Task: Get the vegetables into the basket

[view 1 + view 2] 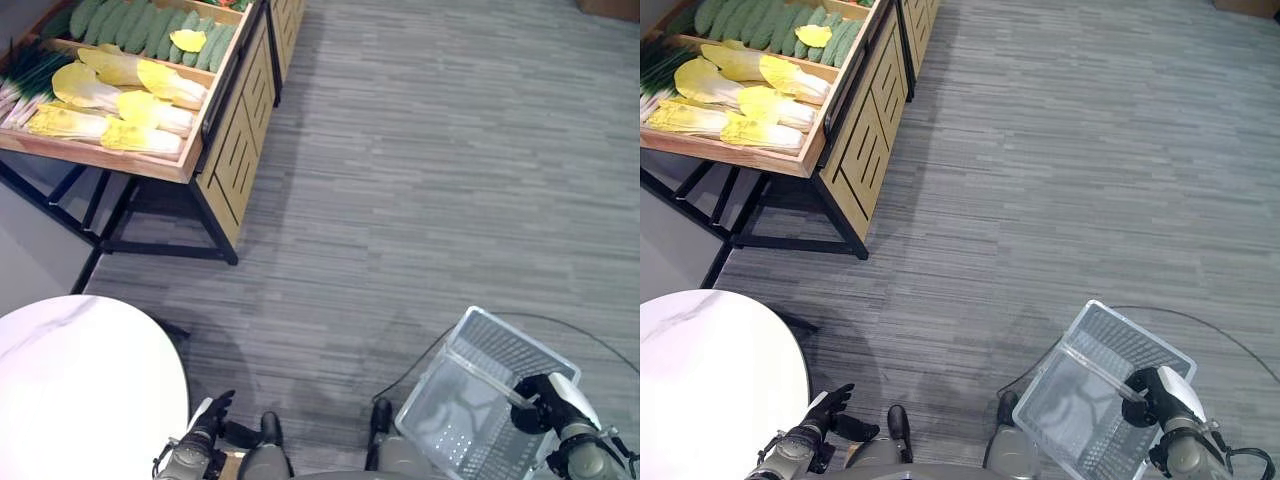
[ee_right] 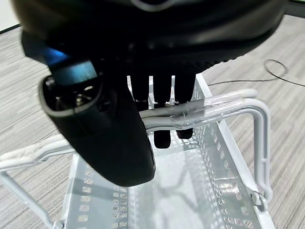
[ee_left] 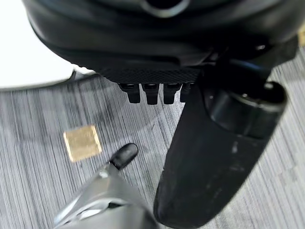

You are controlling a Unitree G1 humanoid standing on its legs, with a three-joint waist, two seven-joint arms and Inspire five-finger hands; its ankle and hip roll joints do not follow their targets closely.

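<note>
Right hand (image 1: 548, 400), at 5 o'clock: fingers curled under the doubled wire handle (image 2: 200, 112) of the basket (image 1: 470, 400), thumb across the front; you have the carry grip already. Basket: white perforated mesh, empty, likely light and stiff, liable to swing on its handle as you walk.

Left hand (image 1: 820, 412), at 7 o'clock beside the round white table (image 1: 80, 380): fingers relaxed and slightly bent, holding nothing.

Carpeted floor (image 1: 420, 180): separates you from the stock.

Vegetable stand (image 1: 215, 150), at 11 o'clock, well apart from both hands.
- Napa cabbages (image 1: 120, 105), yellow and white: probably bulky and heavy for one hand, leaves bruise; take each around its firm white base.
- Cucumbers (image 1: 150, 28), behind them: stiff, bumpy, possibly slippery; grip mid-length.
- Green onions (image 1: 25, 80), far left: limp, light; gather as a bunch.
</note>
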